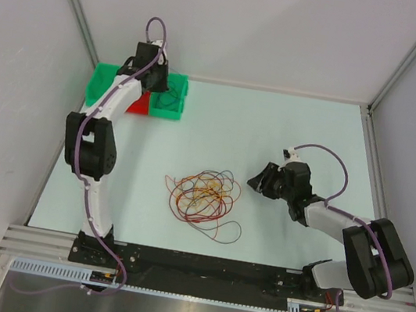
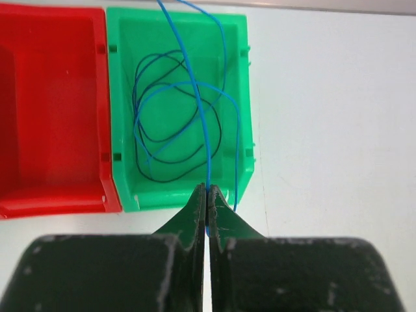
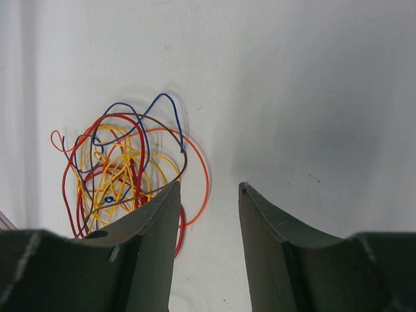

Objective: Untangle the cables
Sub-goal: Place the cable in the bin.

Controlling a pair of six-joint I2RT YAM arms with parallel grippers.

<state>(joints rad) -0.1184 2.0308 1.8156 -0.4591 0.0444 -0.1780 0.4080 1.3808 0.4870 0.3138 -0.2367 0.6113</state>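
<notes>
At the far left corner of the white table (image 1: 290, 137), the left gripper (image 2: 207, 190) is clenched on a thin light-blue wire (image 2: 197, 107) trailing into the green plastic bin (image 2: 244, 97), where dark blue loops (image 2: 162, 172) lie, beside a red plastic bin (image 2: 52, 97). Mid-table, the tangle of thin red, orange and yellow cables (image 1: 203, 195) lies near the right gripper (image 3: 208, 186), its jaws apart and empty.

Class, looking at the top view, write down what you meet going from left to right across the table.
Green bin → red bin → second green bin → cables → right gripper.
</notes>
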